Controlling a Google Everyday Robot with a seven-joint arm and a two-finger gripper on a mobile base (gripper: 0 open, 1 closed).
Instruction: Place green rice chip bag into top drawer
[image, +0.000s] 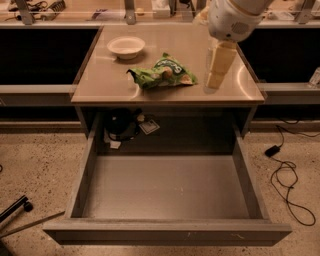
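My claw (216, 81) hangs over the right side of the counter (100, 80), just to the right of the green rice chip bag (162, 74) and not touching it. I cannot tell whether it is spread or pressed together. At the back left of the counter sits a white bowl (126, 46). The bag lies crumpled near the middle, towards the front edge. Below, the top drawer (165, 232) stands pulled fully out, its smooth grey bottom showing. On the floor at the right trails a black cable (289, 186).
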